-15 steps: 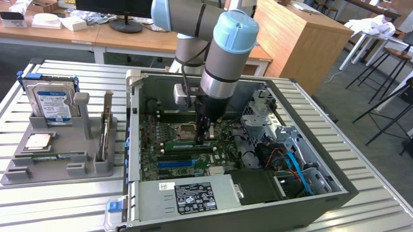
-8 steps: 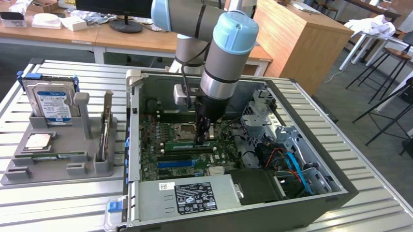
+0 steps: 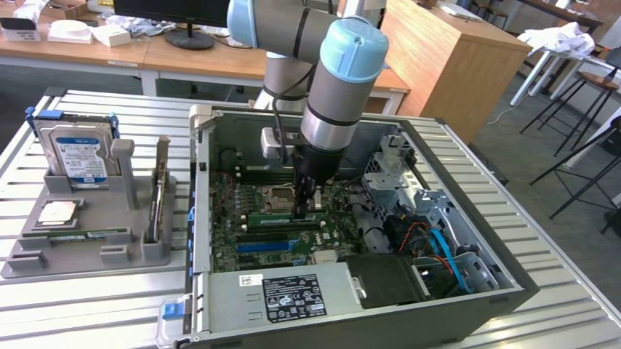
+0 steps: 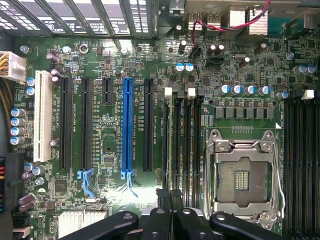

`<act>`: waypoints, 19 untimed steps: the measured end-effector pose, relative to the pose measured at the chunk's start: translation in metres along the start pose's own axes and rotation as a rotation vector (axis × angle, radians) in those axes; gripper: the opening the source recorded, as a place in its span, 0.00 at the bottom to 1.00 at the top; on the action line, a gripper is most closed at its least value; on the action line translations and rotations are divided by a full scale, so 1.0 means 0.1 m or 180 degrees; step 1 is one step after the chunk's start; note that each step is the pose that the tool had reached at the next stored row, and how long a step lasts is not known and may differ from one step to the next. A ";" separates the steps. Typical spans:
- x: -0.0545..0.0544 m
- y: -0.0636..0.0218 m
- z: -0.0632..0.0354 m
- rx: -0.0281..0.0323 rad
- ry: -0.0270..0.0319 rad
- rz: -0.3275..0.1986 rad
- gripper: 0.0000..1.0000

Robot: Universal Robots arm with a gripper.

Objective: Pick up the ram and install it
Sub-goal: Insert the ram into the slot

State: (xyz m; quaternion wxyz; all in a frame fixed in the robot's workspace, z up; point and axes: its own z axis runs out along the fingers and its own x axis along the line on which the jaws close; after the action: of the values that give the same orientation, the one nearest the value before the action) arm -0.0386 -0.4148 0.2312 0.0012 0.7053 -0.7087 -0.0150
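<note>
The ram [image 3: 276, 217] is a thin green stick standing on edge on the motherboard, just in front of the empty processor socket [image 3: 281, 195]. My gripper [image 3: 310, 209] reaches straight down into the open computer case and is shut on the ram's end toward the exterior view's right. In the wrist view the ram [image 4: 175, 150] appears edge-on as a narrow line along a black memory slot, between the long blue slot [image 4: 127, 125] and the socket [image 4: 242, 177]. The black fingers [image 4: 165, 216] of the gripper [image 4: 172, 212] meet over it. I cannot tell whether the ram is seated.
The case wall [image 3: 199, 218] encloses the motherboard, a power supply [image 3: 281, 294] at the front and drive cages with cables [image 3: 437, 240] on the exterior view's right. A grey tray [image 3: 58, 262] outside on the left holds a hard drive [image 3: 80, 156], a silver chip [image 3: 57, 212] and an upright card [image 3: 158, 196].
</note>
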 end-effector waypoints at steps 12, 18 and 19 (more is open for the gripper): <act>0.00 -0.010 0.011 0.0000 0.0000 0.0000 0.11; 0.00 -0.012 0.012 0.0000 0.0001 0.0000 0.11; 0.00 -0.012 0.015 0.0000 0.0000 0.0000 0.11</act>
State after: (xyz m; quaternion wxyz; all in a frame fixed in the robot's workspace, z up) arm -0.0375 -0.4148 0.2297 0.0012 0.7053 -0.7087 -0.0150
